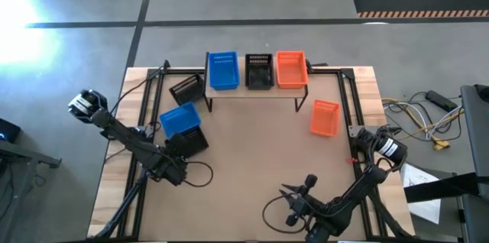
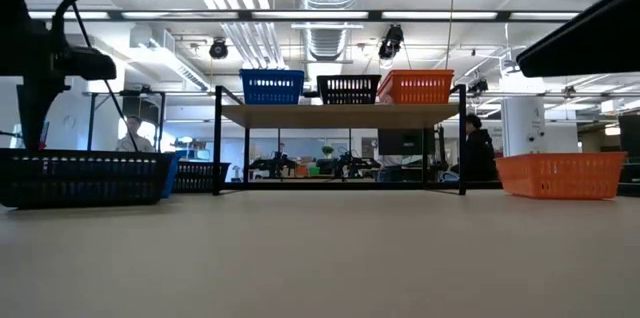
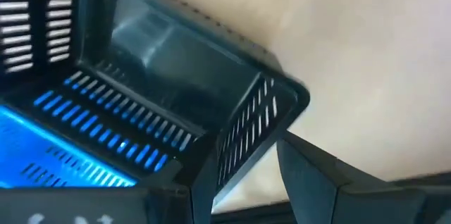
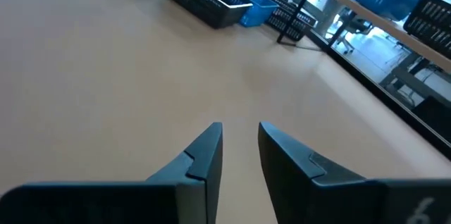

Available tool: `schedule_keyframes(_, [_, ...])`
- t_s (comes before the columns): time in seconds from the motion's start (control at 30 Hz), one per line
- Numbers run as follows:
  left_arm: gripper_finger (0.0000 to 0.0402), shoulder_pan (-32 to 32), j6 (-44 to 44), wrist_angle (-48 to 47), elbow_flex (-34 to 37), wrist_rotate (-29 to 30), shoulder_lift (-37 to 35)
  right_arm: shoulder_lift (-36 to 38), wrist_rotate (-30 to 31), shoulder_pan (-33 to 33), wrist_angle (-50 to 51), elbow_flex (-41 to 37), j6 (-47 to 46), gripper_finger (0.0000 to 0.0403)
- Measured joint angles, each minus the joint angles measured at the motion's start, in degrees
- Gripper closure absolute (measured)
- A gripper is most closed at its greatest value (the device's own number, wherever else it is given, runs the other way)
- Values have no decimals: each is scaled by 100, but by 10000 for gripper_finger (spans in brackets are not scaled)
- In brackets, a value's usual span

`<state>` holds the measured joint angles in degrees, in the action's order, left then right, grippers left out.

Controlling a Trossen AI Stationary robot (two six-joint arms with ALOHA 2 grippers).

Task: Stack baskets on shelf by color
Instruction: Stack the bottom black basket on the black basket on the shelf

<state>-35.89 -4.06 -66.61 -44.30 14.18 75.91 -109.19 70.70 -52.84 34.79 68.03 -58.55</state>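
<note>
Tabletop (image 1: 252,166) of light wood with a black frame carries everything. Across its far edge stands the shelf (image 1: 256,92), a low pale board on thin black legs, with three baskets in a row on top: a blue basket (image 1: 223,70) toward the left end, a black basket (image 1: 258,71) in the middle and an orange basket (image 1: 290,69) toward the right end. In the low view each of these looks like one basket high, though whether any holds a second nested inside cannot be told.

Four more baskets sit off the shelf. A second orange basket (image 1: 325,118) lies alone near the right edge of the tabletop, just in front of the shelf's right end. Near the far left corner, a tilted black basket (image 1: 186,89) rests beside the shelf's left leg. Toward the left edge, a second blue basket (image 1: 180,119) lies touching a dark basket (image 1: 189,143).

Left gripper (image 1: 177,153) is at that dark basket, its fingers (image 3: 320,175) open astride the near wall, one inside and one outside. Right gripper (image 1: 293,202) hovers over bare tabletop near the front edge, right of centre, holding nothing; its fingers (image 4: 204,155) stand a little apart with a narrow gap between them.
</note>
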Motion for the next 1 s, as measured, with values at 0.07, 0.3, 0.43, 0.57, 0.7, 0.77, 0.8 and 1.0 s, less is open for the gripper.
schedule_keyframes(0.07, [272,58,2,224,45,-10,59,0,0,0,-3,28,15,318])
schedule_keyframes(0.3, [316,146,53,709,114,-5,546,0,-1,0,6,-5,11,325])
schedule_keyframes(0.43, [372,144,327,978,-234,-3,943,0,0,0,9,-9,23,326])
schedule_keyframes(0.57, [396,171,495,1014,-1020,14,1314,0,-2,0,19,-15,14,324])
schedule_keyframes(0.7, [400,251,619,1009,-2021,49,1518,0,-2,0,15,-15,9,325])
schedule_keyframes(0.77, [400,327,614,979,-2562,195,1550,0,-2,0,6,-15,-36,328])
schedule_keyframes(0.8, [400,379,612,964,-2835,317,1556,0,-2,0,7,-15,-60,329])
schedule_keyframes(1.0, [401,1038,795,916,-4505,712,1532,0,-13,0,-4,-17,-141,335])
